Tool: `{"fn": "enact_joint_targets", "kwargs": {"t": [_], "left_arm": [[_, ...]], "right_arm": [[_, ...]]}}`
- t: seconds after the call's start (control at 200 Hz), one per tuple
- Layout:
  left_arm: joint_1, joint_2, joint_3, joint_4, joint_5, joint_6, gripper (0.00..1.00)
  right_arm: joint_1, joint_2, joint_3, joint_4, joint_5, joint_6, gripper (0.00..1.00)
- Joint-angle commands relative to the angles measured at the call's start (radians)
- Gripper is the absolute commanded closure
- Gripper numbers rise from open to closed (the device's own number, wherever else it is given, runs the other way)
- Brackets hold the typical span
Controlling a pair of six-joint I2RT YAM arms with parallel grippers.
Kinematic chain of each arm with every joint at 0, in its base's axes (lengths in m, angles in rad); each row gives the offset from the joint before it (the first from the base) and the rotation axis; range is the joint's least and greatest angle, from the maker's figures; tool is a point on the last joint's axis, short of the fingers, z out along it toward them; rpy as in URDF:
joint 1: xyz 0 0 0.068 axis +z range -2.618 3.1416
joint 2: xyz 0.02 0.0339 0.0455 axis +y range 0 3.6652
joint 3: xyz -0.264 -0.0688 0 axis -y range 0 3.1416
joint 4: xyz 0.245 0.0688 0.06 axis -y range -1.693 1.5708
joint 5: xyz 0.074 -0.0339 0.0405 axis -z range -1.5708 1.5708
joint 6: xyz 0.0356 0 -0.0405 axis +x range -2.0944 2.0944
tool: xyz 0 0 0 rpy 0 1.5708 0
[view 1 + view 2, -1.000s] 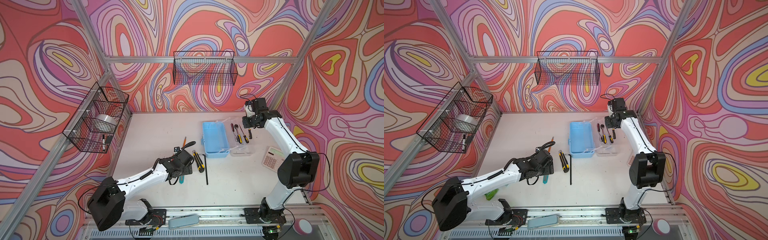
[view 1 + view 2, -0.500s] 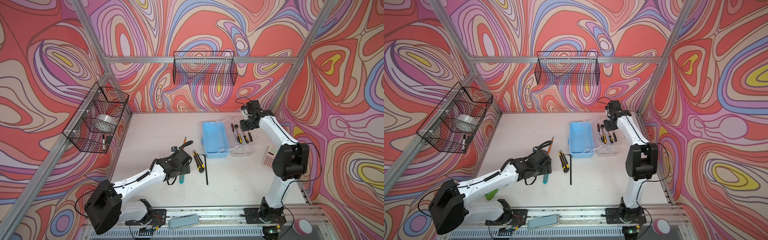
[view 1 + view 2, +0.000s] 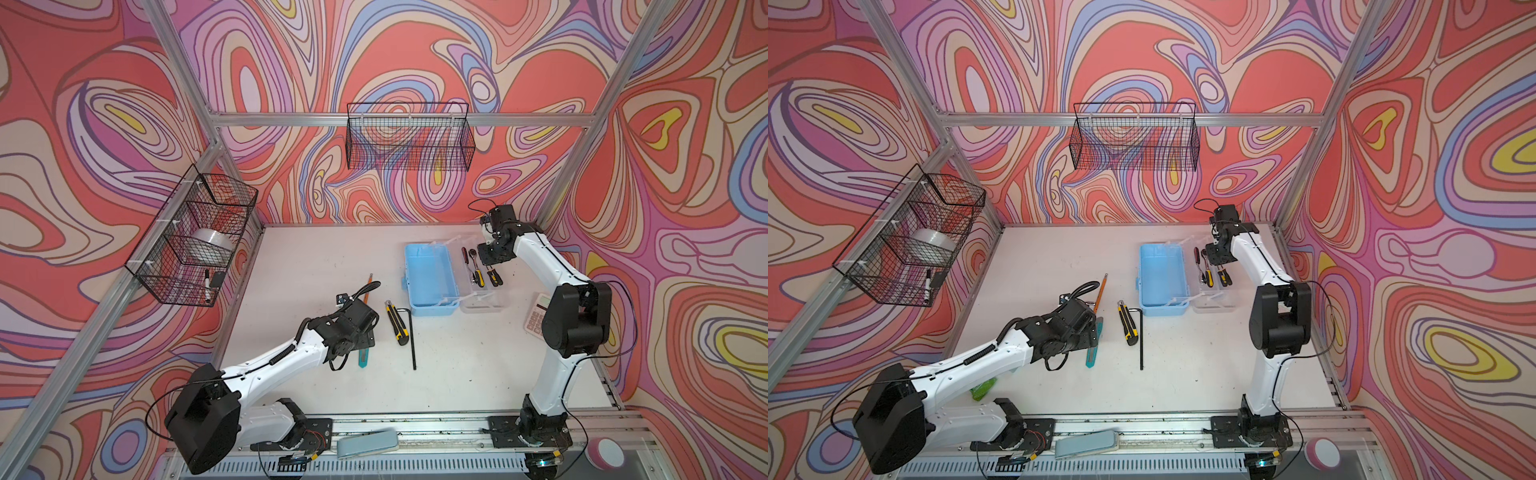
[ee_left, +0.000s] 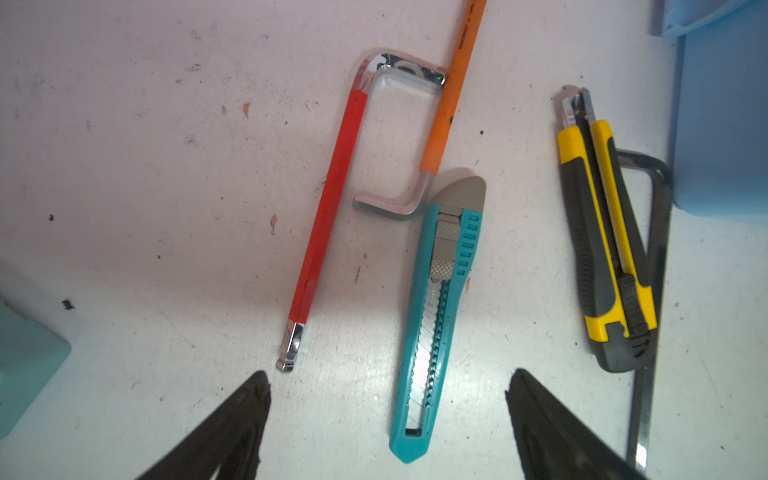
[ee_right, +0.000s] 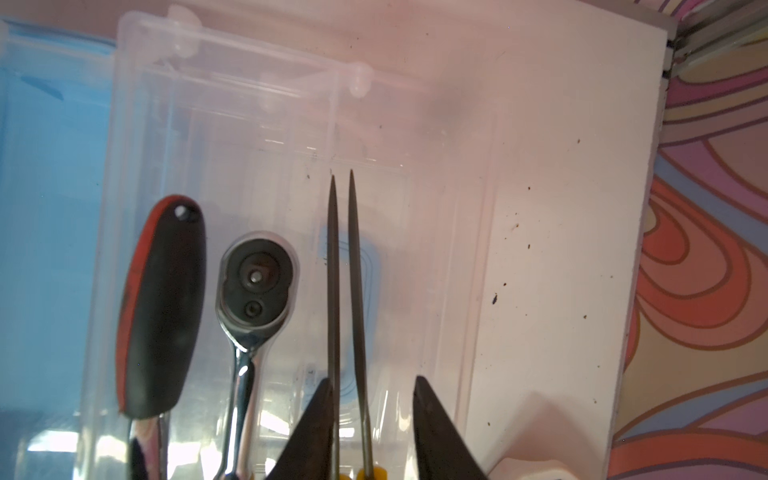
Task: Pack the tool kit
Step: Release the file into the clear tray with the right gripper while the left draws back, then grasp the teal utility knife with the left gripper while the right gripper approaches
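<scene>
We see the left gripper [image 4: 388, 374], jaws wide apart, over the teal utility knife [image 4: 436, 316] mid-tabletop [image 3: 311, 257]. The right gripper [image 5: 372, 379] has its jaws apart around two screwdriver shafts [image 5: 332, 270] (neither clamped) on the clear lid [image 3: 484, 301]. Beside it, the blue case [image 3: 430, 274] lies open toward the far right corner.

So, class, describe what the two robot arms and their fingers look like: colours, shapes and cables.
Both the left arm and right arm have smooth white links between bulky black joint housings. A black cable, partly ribbed, runs along the left arm; thin black wires loop off the right. The fingers are dark flat wedges tapering to points. No markings are legible.
</scene>
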Motion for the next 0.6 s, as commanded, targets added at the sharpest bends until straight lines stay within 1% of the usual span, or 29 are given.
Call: {"fn": "enact_joint_targets", "kwargs": {"t": [0.0,0.155,0.335,0.421,0.436,0.491,0.596], "left_arm": [[0.006,0.015,-0.018,0.005,0.015,-0.003,0.13],[0.006,0.096,-0.008,0.054,0.077,0.018,0.19],[0.006,0.209,0.027,0.070,0.070,0.032,0.21],[0.006,0.253,0.041,0.080,0.076,0.040,0.26],[0.006,0.264,0.043,0.082,0.078,0.042,0.27],[0.006,0.289,0.048,0.090,0.088,0.048,0.30],[0.003,0.330,0.062,0.108,0.108,0.057,0.38]], "right_arm": [[-0.007,-0.026,-0.014,0.028,-0.015,0.029,0.58],[-0.007,-0.073,-0.020,0.046,-0.019,0.062,0.51],[-0.006,-0.130,-0.025,0.057,-0.040,0.096,0.46],[-0.006,-0.148,-0.038,0.066,-0.049,0.110,0.44],[-0.006,-0.173,-0.040,0.069,-0.053,0.111,0.44],[-0.006,-0.196,-0.050,0.075,-0.058,0.118,0.44],[-0.006,-0.226,-0.059,0.079,-0.063,0.123,0.43]]}}
